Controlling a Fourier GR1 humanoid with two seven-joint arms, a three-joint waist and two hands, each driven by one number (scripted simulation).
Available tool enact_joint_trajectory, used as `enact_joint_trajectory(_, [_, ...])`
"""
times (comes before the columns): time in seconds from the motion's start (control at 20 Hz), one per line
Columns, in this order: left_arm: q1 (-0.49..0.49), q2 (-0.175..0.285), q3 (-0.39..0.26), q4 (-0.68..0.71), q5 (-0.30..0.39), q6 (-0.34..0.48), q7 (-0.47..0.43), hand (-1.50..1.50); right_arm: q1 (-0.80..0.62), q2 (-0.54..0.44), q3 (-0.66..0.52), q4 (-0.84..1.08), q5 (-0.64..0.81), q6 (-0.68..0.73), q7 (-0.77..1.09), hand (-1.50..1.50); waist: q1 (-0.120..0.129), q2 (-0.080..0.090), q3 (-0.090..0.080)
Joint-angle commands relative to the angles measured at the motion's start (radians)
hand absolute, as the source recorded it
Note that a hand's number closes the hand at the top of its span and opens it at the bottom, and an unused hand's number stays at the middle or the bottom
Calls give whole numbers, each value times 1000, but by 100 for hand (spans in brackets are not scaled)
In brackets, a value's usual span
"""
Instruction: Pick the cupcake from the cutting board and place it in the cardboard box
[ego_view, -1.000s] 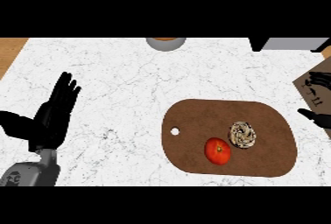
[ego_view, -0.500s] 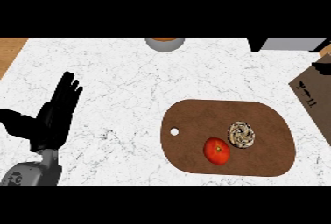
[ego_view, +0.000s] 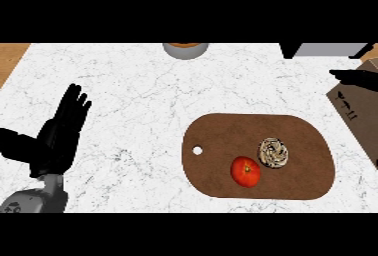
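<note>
A white marble table (ego_view: 140, 80) with thin grey veins fills nearly the whole view, lit softly and evenly. At the upper left corner a strip of warm brown wooden surface (ego_view: 10, 56) lies beside the table's slanted edge. A round grey bowl (ego_view: 184, 50) is cut off at the far edge. At the top right a pale grey panel (ego_view: 332, 49) adjoins a black shape (ego_view: 289, 50).

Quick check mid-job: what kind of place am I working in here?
Most likely a kitchen counter: a white marbled worktop, with a brown cutting board on it carrying a tomato and a cupcake.
</note>
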Motion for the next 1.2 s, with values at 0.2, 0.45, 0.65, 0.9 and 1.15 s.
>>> enact_joint_trajectory(0.2, [52,-15,30,-25,-22,-45,-26,0,-18,110,-21,-144,-21,11,247,-150,3,1,1])
enact_joint_trajectory(0.45, [28,-64,-23,-80,-71,14,59,0,90,186,16,-237,49,-38,307,-150,0,1,1])
enact_joint_trajectory(0.65, [-12,-49,45,-24,-66,-33,36,0,111,219,-19,-257,52,26,319,-150,-1,2,1])
enact_joint_trajectory(0.9, [8,-71,77,39,-44,-84,-32,0,143,333,24,-301,147,-43,348,-150,0,3,1])
enact_joint_trajectory(1.15, [-24,-99,50,-38,-97,-47,72,0,92,339,-38,-226,220,-6,287,-150,1,3,1])
